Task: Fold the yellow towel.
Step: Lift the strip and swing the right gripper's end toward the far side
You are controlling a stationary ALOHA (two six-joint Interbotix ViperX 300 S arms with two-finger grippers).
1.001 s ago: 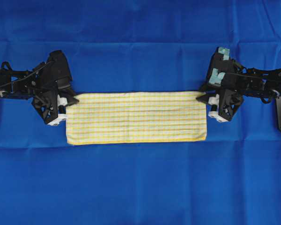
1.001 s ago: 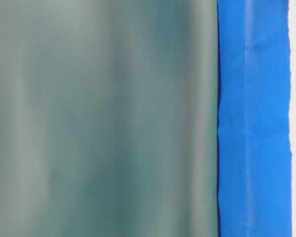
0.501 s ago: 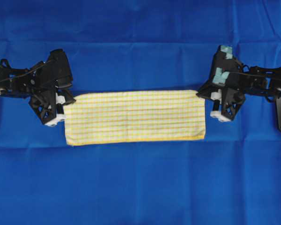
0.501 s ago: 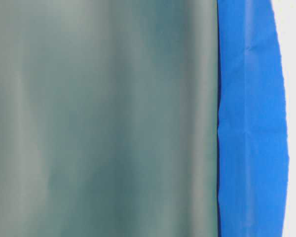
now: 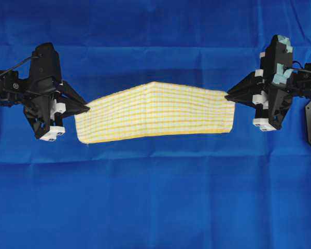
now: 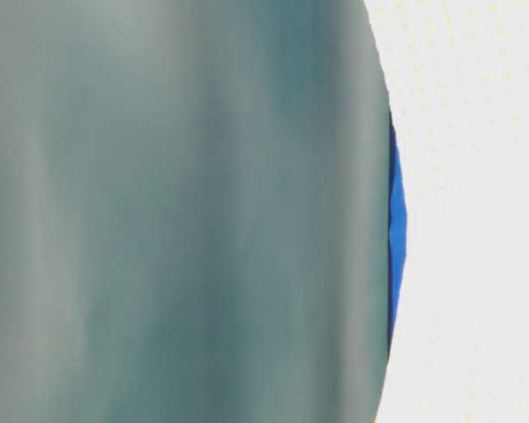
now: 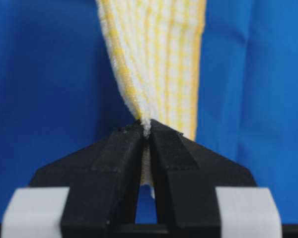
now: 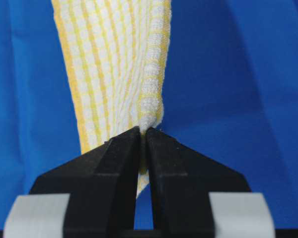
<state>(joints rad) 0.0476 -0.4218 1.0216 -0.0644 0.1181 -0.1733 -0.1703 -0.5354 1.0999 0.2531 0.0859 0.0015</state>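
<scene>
Blue cloth (image 5: 155, 207) covers the bench, above which the left hand (image 5: 85, 108) and right hand (image 5: 229, 95), each clenched on an end of the yellow towel (image 5: 155, 111), apparently lift it to fold.

The yellow towel (image 5: 155, 112) is hanging across the middle of the frame over the blue cloth (image 5: 155, 202). The left gripper (image 5: 85, 108) is sitting at its left end, the right gripper (image 5: 229, 95) at its right end, slightly higher up.
</scene>
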